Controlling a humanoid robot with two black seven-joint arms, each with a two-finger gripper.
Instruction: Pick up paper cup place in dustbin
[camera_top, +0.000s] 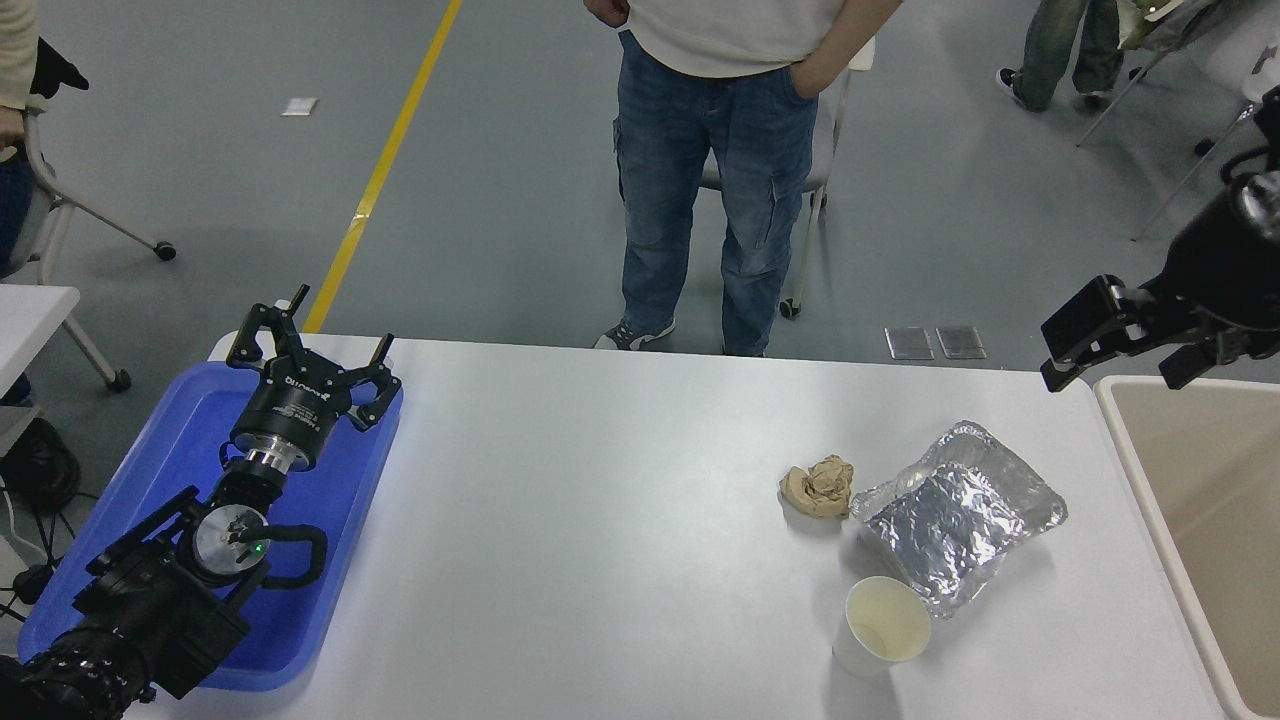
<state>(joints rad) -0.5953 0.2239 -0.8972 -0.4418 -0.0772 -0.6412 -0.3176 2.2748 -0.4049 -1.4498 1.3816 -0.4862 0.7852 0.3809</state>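
Observation:
The paper cup (885, 625) stands upright on the white table (600, 500) near the front edge, white with a cream inside and nothing in it. The beige dustbin (1152, 520) sits off the table's right end, partly cut off by the picture's edge. My right gripper (1120, 358) hangs open in the air above the bin's far left corner, well behind and to the right of the cup, holding nothing. My left gripper (308, 345) is parked open over the blue tray (160, 470) at the lower left.
A crumpled tan paper wad (819, 486) and a foil-wrapped box (955, 515) lie just behind the cup. A person in jeans (715, 190) stands at the table's far side in front of a chair. More people and chairs are at the top corners.

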